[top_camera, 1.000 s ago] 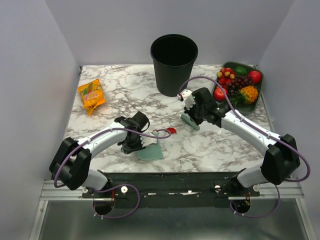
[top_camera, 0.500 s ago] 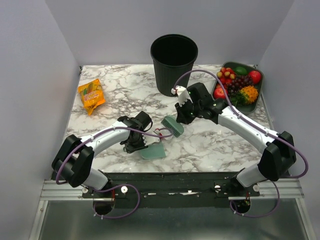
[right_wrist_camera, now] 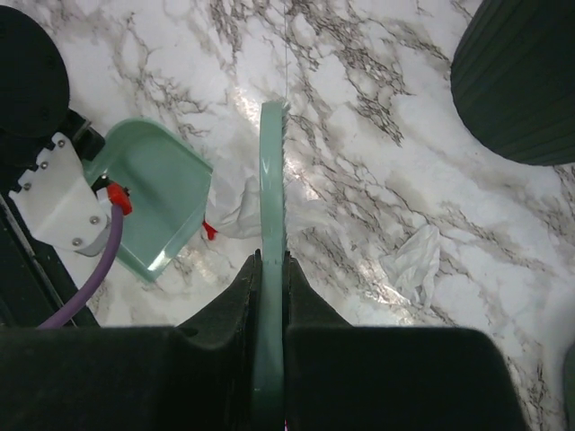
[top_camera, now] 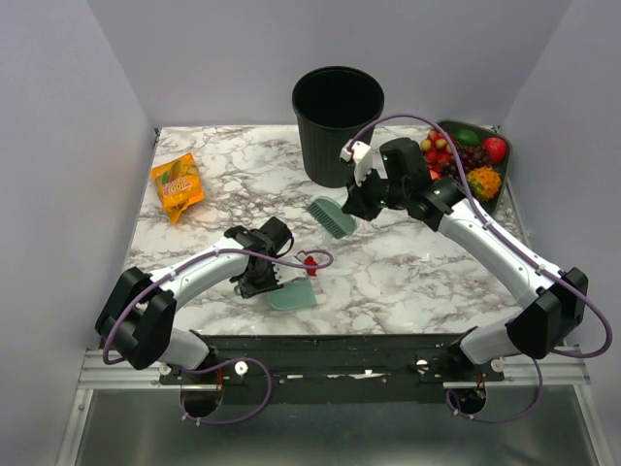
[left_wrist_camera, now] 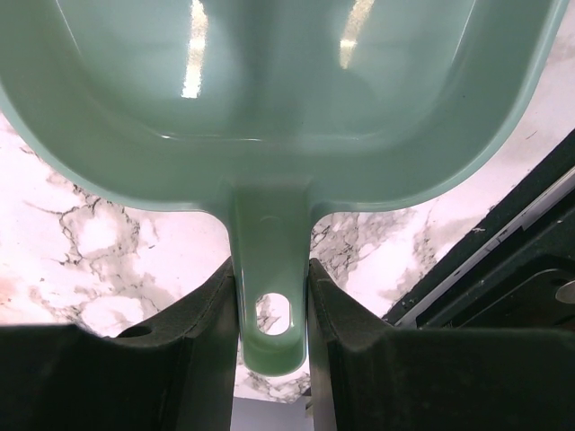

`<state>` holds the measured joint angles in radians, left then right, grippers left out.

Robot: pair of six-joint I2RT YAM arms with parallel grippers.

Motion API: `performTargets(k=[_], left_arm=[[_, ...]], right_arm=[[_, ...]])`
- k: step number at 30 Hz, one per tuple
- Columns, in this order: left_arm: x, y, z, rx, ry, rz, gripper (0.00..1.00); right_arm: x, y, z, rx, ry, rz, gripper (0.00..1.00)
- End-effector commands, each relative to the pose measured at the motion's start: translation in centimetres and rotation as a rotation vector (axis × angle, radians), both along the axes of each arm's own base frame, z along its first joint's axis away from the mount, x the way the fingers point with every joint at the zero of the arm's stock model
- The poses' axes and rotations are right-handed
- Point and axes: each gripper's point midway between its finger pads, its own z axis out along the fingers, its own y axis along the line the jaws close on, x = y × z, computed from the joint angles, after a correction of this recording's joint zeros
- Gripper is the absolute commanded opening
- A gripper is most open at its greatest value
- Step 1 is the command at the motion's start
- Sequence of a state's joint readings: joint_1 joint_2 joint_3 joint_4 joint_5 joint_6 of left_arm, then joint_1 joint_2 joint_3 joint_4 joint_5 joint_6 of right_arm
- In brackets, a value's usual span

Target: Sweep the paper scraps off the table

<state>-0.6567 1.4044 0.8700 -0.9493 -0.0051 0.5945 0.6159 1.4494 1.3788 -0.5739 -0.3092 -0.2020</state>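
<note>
Right claw (right_wrist_camera: 270, 269) is clamped on the brush (right_wrist_camera: 271, 171) handle; left claw (left_wrist_camera: 272, 305) is clamped on the dustpan (left_wrist_camera: 269, 99) handle. On the table (top_camera: 243, 175), the dustpan rests near the front edge, mouth toward the right. One red paper scrap (right_wrist_camera: 208, 231) lies at the dustpan lip, left of the brush line, front-left of the brush-holding claw. Left arm is nearer. Brush axis runs straight out from its claw. Dustpan lip is cut off in the left wrist view; brush contact with the table cannot be determined.

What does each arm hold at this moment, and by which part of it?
The left tool grips the dustpan by its handle. The right tool grips the brush by its handle end.
</note>
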Motion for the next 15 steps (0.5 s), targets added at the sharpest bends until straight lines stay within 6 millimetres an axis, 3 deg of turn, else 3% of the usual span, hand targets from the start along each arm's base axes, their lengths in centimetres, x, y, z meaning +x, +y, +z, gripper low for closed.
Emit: performTargets(k=[1, 4, 5, 6, 9, 13, 14, 15], left_arm=[[-0.4, 0.8, 0.2, 0.033, -0.007, -0.006, 0.00], [-0.3, 0.8, 0.2, 0.037, -0.006, -0.006, 0.00], [-0.3, 0.8, 0.2, 0.039, -0.007, -0.008, 0.00], [-0.3, 0.8, 0.2, 0.039, -0.007, -0.010, 0.00], [-0.2, 0.8, 0.3, 0.037, -0.012, -0.008, 0.00], [-0.1, 0.6, 0.5, 0.030, -0.014, -0.010, 0.00], [-0.1, 0.6, 0.5, 0.030, -0.014, -0.010, 0.00], [-0.1, 0.7, 0.5, 0.032, -0.011, -0.012, 0.00]], right_arm=[[-2.2, 1.5, 1.1, 0.092, 0.113, 0.117, 0.00], [-4.4, 1.4, 0.2, 0.051, 0.164, 0.238, 0.01], [-3.2, 0.2, -0.8, -0.066, 0.067, 0.200, 0.01], [-3.9, 0.2, -1.2, -0.098, 0.061, 0.224, 0.01], [-2.1, -1.7, -1.5, -0.146, 0.059, 0.138, 0.01], [-3.6, -1.8, -1.3, -0.061, 0.202, 0.233, 0.01], [-1.8, -3.3, -1.9, -0.129, 0.153, 0.113, 0.01], [-1.5, -2.7, -1.6, -0.144, 0.062, 0.135, 0.01]])
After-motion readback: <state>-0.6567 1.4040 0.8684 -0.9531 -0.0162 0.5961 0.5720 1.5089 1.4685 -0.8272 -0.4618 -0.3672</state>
